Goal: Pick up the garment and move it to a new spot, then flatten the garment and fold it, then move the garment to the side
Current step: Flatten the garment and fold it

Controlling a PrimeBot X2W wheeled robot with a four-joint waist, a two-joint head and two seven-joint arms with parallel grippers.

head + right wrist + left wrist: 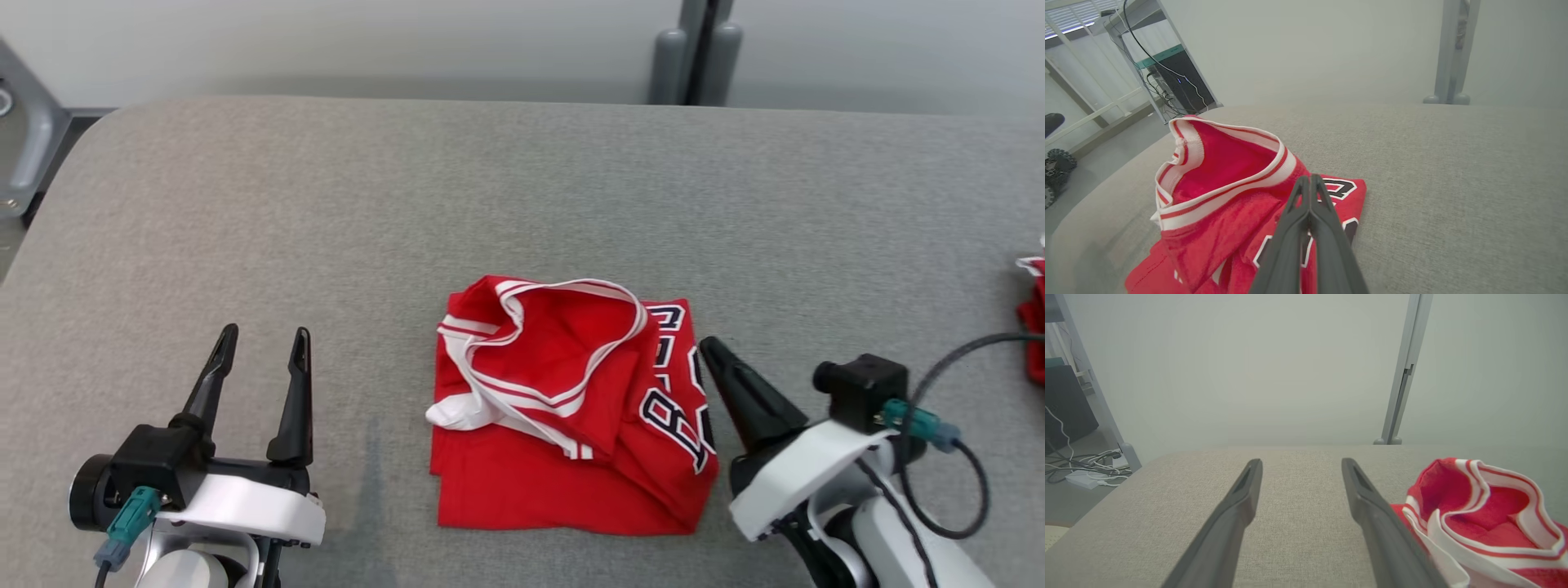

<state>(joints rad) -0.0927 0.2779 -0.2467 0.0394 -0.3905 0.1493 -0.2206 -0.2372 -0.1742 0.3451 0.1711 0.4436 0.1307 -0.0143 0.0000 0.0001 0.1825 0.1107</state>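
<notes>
The garment (563,425), a red jersey with white trim and black-and-white letters, lies folded in a loose pile near the front middle of the grey padded table (408,204). Its striped collar stands up on top. My right gripper (707,345) is shut, its two dark fingers pressed together with no cloth between them, and the tip sits at the garment's right edge. In the right wrist view the right gripper (1310,177) hovers just over the lettered part of the garment (1220,196). My left gripper (261,335) stands open to the left of the garment, well apart from it. In the left wrist view the left gripper (1300,461) shows bare table between its fingers, with the garment (1486,506) to the right.
Another piece of red cloth (1033,327) lies at the table's right edge. Grey posts (694,57) stand behind the far edge and a metal frame (24,139) at the far left. Cables (1090,465) lie on the floor beyond the table's left side.
</notes>
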